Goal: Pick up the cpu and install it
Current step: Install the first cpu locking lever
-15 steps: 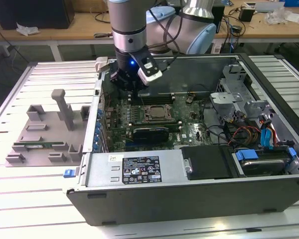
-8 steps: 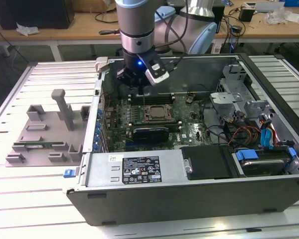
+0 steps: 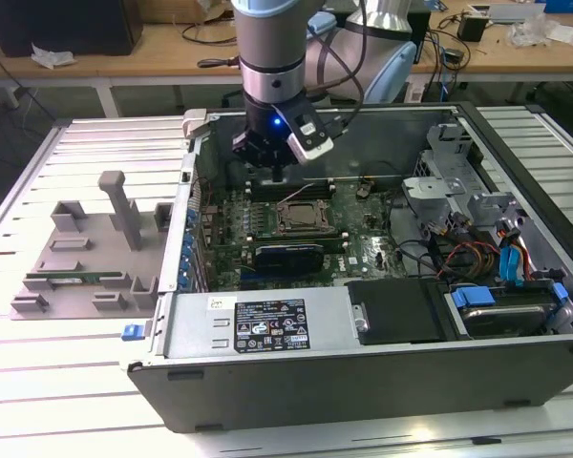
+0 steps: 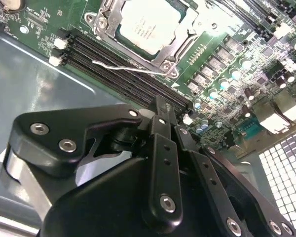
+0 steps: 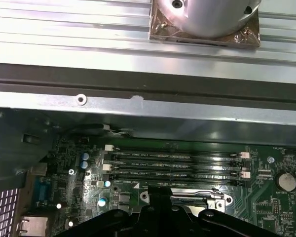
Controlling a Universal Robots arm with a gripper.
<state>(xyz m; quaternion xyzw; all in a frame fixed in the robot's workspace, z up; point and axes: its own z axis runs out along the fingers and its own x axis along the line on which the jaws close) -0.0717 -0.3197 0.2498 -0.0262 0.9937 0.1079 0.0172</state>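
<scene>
The arm point(image 3: 272, 48) drops almost straight down into the open computer case point(image 3: 267, 329), wrist upright, with a small camera point(image 3: 310, 141) clipped to its side at about 3 o'clock in the exterior view. The gripper point(image 3: 279, 175) hangs low over the green board, just above the black memory slots point(image 3: 267, 191). Its fingers point(image 4: 162, 143) are pressed together with nothing between them (the second wrist view shows the tips meeting).

The cpu point(image 3: 301, 218) lies flat inside its metal socket frame point(image 4: 175, 37), silver top up, at roughly 5 o'clock from the gripper in the exterior view, near but apart from it. A grey plastic tray point(image 3: 86, 258) sits on the slatted table point(image 3: 38, 382) at 9 o'clock from the case.
</scene>
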